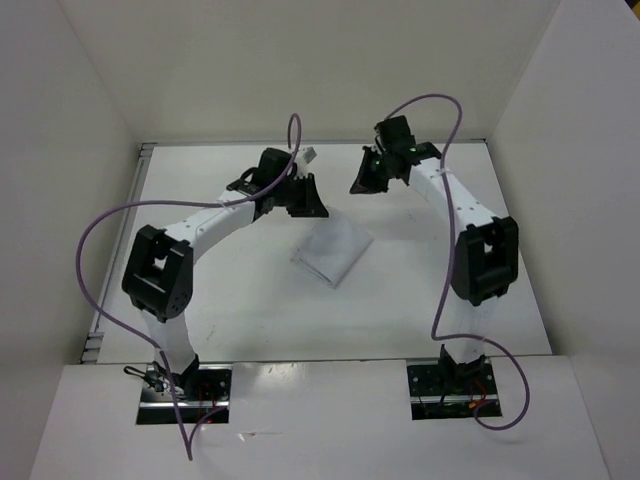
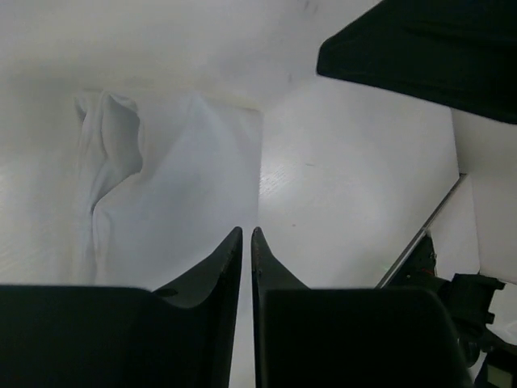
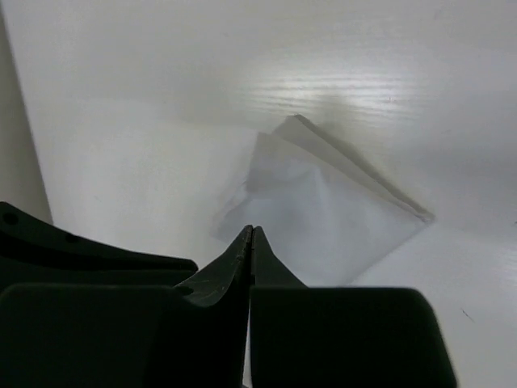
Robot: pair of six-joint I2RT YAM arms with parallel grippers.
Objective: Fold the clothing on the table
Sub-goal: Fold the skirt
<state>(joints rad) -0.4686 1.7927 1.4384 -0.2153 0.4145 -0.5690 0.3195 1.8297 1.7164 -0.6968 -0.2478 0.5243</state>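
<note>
The clothing (image 1: 333,252) lies folded into a small white slanted rectangle in the middle of the table (image 1: 250,300). My left gripper (image 1: 305,207) hovers just beyond its far left corner. In the left wrist view the clothing (image 2: 178,186) lies below the left gripper (image 2: 246,232), whose fingers stand a narrow slit apart with nothing between them. My right gripper (image 1: 360,185) hangs beyond the far right of the clothing. In the right wrist view the right gripper (image 3: 253,229) is shut, tips touching and empty, above the near edge of the clothing (image 3: 323,210).
White wall panels (image 1: 70,150) stand on three sides of the table. A grey rim (image 2: 420,234) runs along the table's edge. Purple cables (image 1: 100,230) loop off both arms. A black part of the right arm (image 2: 420,48) shows in the left wrist view.
</note>
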